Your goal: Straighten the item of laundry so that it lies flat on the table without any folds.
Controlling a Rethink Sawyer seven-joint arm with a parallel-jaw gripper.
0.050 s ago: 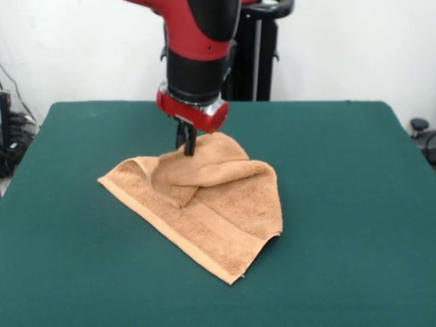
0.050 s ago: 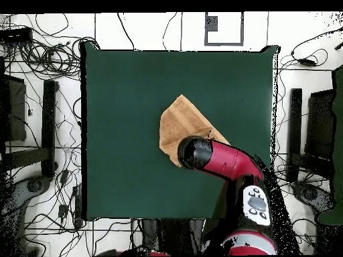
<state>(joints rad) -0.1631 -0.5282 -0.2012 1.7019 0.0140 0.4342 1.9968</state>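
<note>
One towel (image 1: 218, 211) lies rumpled mid-table (image 1: 340, 204). Its far fold bunches upward, pinched in the clenched gripper (image 1: 186, 146)

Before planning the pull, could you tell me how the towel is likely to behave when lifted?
The towel looks floppy: it already drapes in soft folds under the gripper. Its terry pile probably grips the table, so dragging may bunch it.

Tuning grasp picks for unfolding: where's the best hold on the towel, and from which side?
Probably the folded-over flap lying across the towel, near its free edge, coming straight down from above. That layer sits doubled on top and hides the part under it, so lifting it and drawing it outward should open the fold. The claw is already at the raised hump on the robot's side of the towel.
</note>
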